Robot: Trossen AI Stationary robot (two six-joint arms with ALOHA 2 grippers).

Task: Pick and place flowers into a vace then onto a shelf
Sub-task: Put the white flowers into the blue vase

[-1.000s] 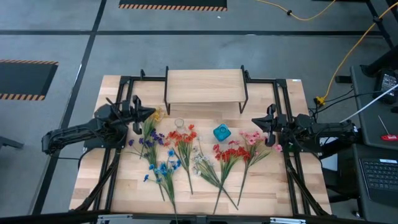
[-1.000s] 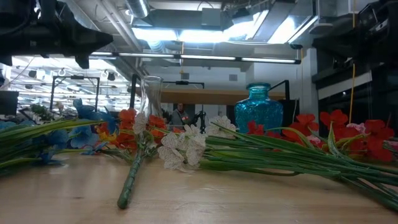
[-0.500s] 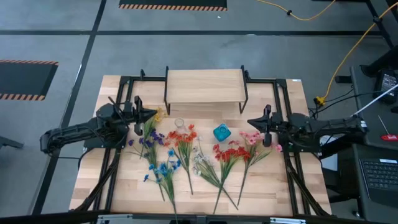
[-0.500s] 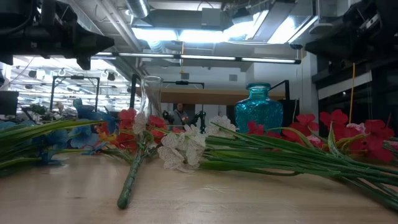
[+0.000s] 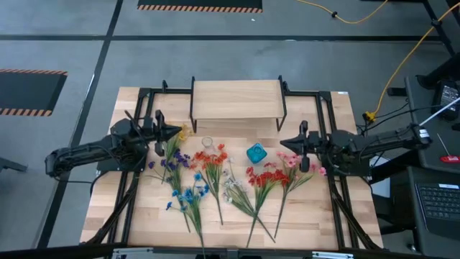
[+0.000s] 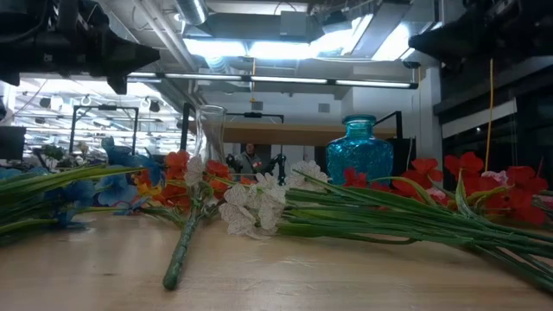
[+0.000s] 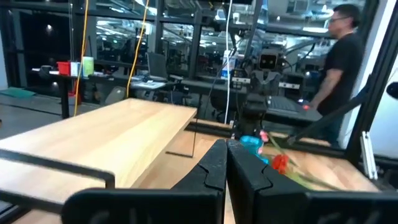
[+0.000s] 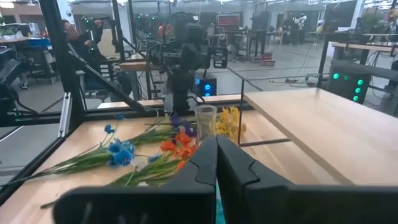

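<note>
Pink and red flowers (image 5: 277, 173) lie loose on the tabletop (image 5: 302, 216) as my right gripper (image 5: 293, 141), jaws together, has crept left above them; left gripper (image 5: 169, 132), jaws together, hovers unchanged. Nothing picked; shelf (image 5: 236, 98) waits far behind.

Even bright overhead lighting, glaring ceiling lights (image 6: 259, 47) in low view, soft wrist-view foregrounds
</note>
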